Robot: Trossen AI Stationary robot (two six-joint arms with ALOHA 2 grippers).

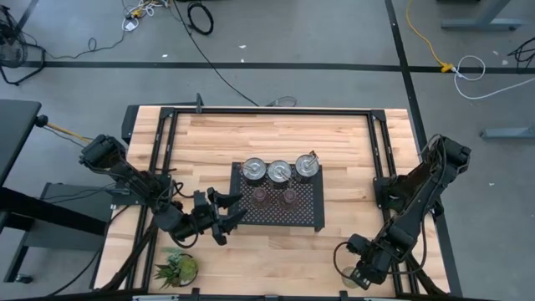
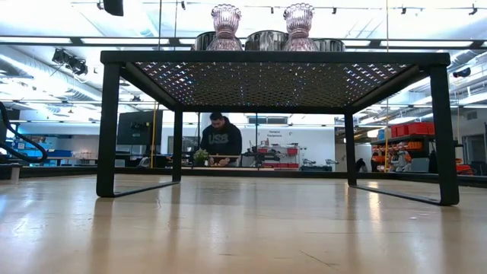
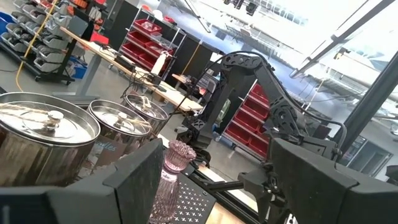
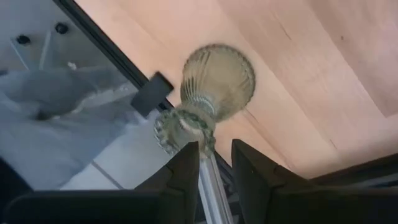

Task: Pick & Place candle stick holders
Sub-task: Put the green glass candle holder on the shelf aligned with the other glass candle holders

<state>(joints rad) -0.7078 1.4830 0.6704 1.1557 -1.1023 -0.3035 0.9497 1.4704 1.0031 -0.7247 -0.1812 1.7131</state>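
Note:
On the black mesh tray (image 1: 311, 214) at mid-table, three shiny silver lidded pots (image 1: 278, 171) stand in the far row, with two pinkish glass candle stick holders (image 1: 261, 196) in front of them. All stand on their bases. My left gripper (image 1: 227, 211) is open at the tray's near left corner. It points level at the nearer pink holder (image 3: 175, 177) and touches nothing. My right gripper (image 1: 358, 274) is at the table's near right edge, part open just above a greenish glass holder (image 4: 214, 87). My right gripper is over the greenish holder's ruffled end (image 4: 180, 132), slanting steeply down from above. One fingertip (image 4: 188, 155) overlaps that end. The holder reaches out past the fingertips, its round end (image 4: 219, 76) away from them, on the table top.
The tray stands raised on thin legs (image 2: 109, 129), with room under it. A small green potted plant (image 1: 178, 267) sits near the front left, close to my left arm. A person (image 2: 221, 141) is at a bench far behind the table.

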